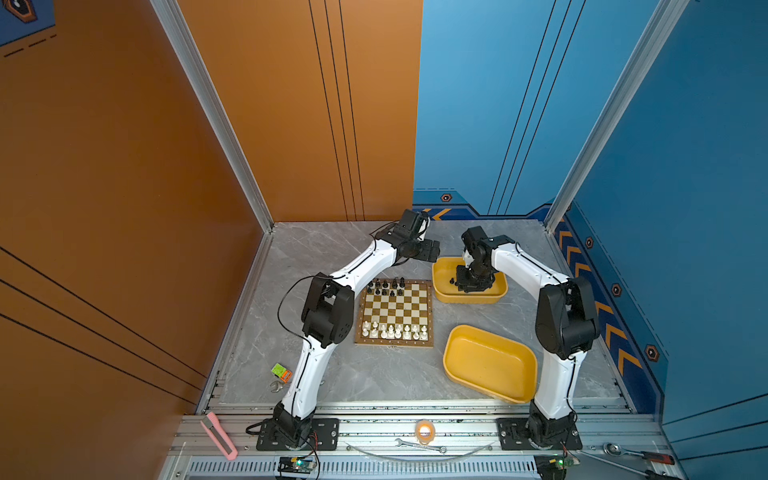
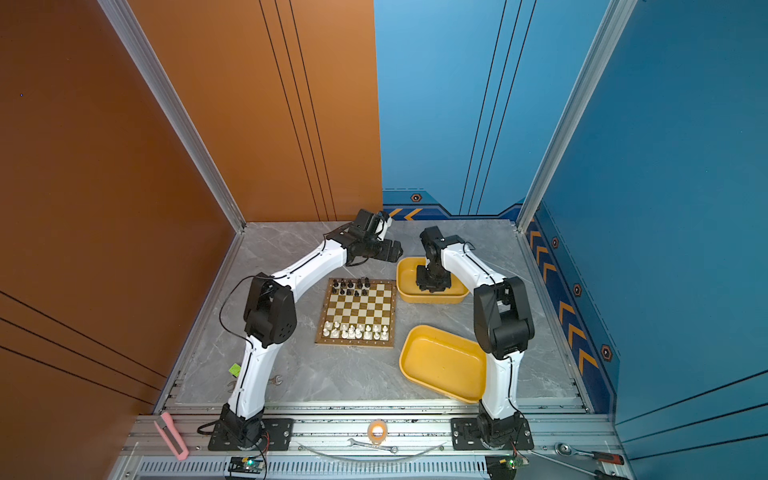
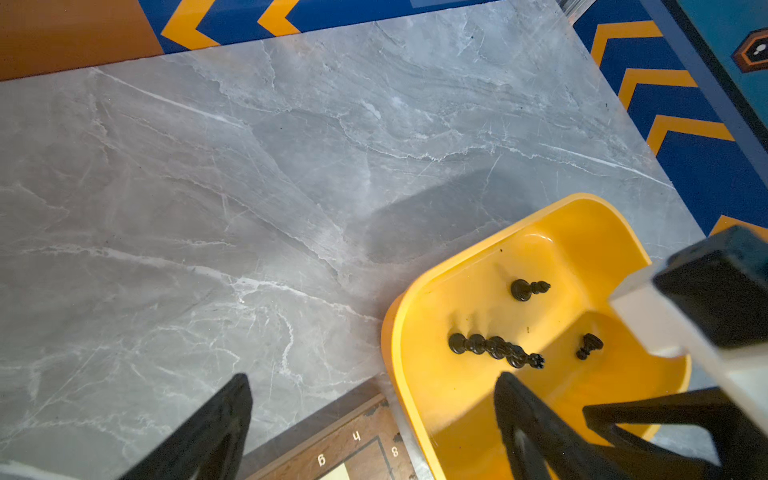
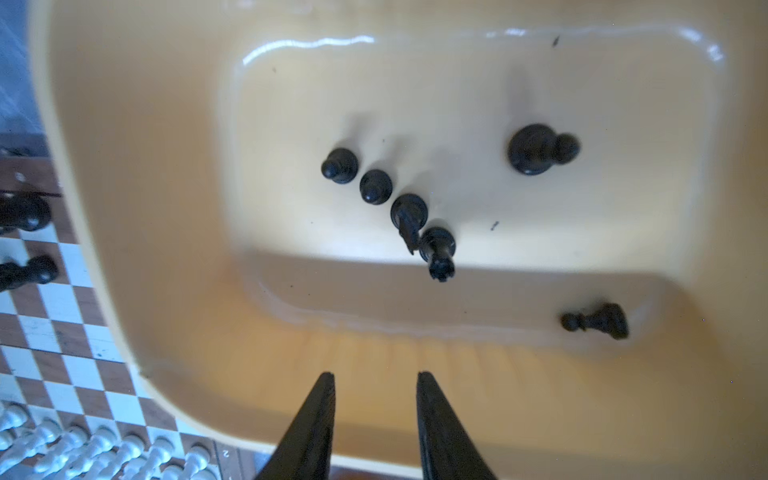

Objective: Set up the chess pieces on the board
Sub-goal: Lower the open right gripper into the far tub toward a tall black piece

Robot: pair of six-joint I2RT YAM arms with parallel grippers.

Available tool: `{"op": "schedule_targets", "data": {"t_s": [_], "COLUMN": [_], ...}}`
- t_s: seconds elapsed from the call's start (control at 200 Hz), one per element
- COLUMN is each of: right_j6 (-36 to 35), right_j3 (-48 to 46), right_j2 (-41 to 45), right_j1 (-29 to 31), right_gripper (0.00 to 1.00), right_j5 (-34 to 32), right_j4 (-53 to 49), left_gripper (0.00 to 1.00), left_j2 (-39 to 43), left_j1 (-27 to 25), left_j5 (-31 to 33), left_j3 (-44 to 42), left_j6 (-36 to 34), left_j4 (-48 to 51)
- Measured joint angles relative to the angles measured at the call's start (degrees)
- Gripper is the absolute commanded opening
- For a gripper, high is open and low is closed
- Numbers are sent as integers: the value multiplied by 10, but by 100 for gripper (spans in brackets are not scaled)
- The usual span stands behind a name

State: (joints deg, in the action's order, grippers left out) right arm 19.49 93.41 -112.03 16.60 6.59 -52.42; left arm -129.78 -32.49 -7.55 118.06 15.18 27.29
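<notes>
**Mia:** Which step is this?

**Tom:** Picking up a black piece. The white pieces (image 1: pixel 398 331) stand in rows at the lower edge of the board (image 1: pixel 395 309). Some black pieces (image 1: pixel 385 285) stand along its upper edge. Six other black pieces (image 4: pixel 409 212) are in the yellow tray (image 1: pixel 469 297), just right of the board's upper right corner.

**Mia:** What are the grippers doing?

**Tom:** The right gripper (image 4: pixel 375 376) hangs over that tray. Its jaws are a little apart and hold nothing. The left gripper (image 3: pixel 374 377) is spread wide and empty too. In both top views it hangs by the tray's upper left corner.

**Mia:** What comes next?

**Tom:** I think the right gripper must go down and squeeze one piece. Four seem to stand in a slanted row, almost touching, so it must not bump the neighbours.

**Mia:** And the one at the lower right of the right wrist view?

**Tom:** That small piece (image 4: pixel 594 321) lies on its side. Its long way runs left to right, with the round head on the left and the foot on the right. It would need standing up.
</notes>
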Motion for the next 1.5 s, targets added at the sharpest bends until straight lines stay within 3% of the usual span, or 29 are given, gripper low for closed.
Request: {"op": "schedule_targets", "data": {"t_s": [0.386, 0.831, 1.497], "right_j6": [0, 0, 0], "right_j3": [99, 112, 116], "right_j2": [-12, -101, -139], "right_j1": [-54, -65, -65], "right_gripper": [34, 28, 22], "right_j5": [-59, -67, -66], "right_j4": [-5, -7, -7], "left_gripper": [92, 92, 92], "left_j2": [38, 47, 47], "left_j1": [-2, 25, 35], "left_j5": [14, 22, 22], "left_j3": [-10, -15, -15], "left_j6": [-22, -23, -23], "left_j4": [-6, -9, -9]}}
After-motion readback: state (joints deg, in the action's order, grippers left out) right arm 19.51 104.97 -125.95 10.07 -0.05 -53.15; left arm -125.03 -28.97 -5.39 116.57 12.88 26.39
